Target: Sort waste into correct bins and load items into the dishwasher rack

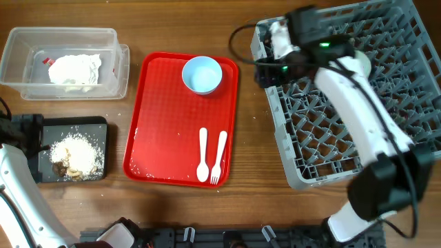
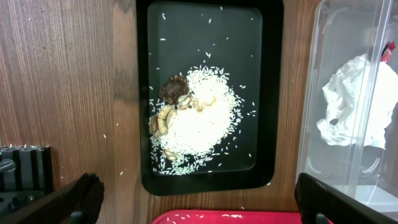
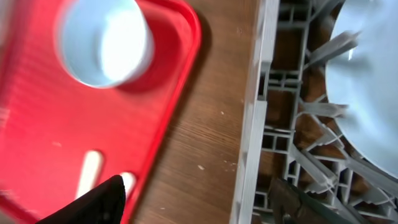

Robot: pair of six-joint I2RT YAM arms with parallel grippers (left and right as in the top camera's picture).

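The clear box (image 1: 21, 76) at the back left holds the crumpled napkin (image 1: 74, 69) and the red-and-white wrapper (image 1: 47, 60). The black tray (image 1: 93, 131) holds brown scraps and rice (image 1: 72, 158). The pale blue bowl (image 1: 202, 74), white spoon (image 1: 202, 155) and fork (image 1: 218, 157) lie on the red tray (image 1: 158, 110). The mint bowl (image 3: 373, 93) stands in the grey rack (image 1: 358, 89). My left gripper (image 2: 199, 186) is open and empty over the black tray (image 2: 205, 37). My right gripper (image 3: 198, 190) is open and empty at the rack's left edge (image 3: 252, 124). The yellow cup is out of view.
My right arm (image 1: 351, 83) lies across the rack. My left arm (image 1: 17, 179) comes in from the front left. Bare wood (image 1: 258, 138) separates the red tray from the rack. Loose rice grains dot the table beside the black tray (image 2: 106, 134).
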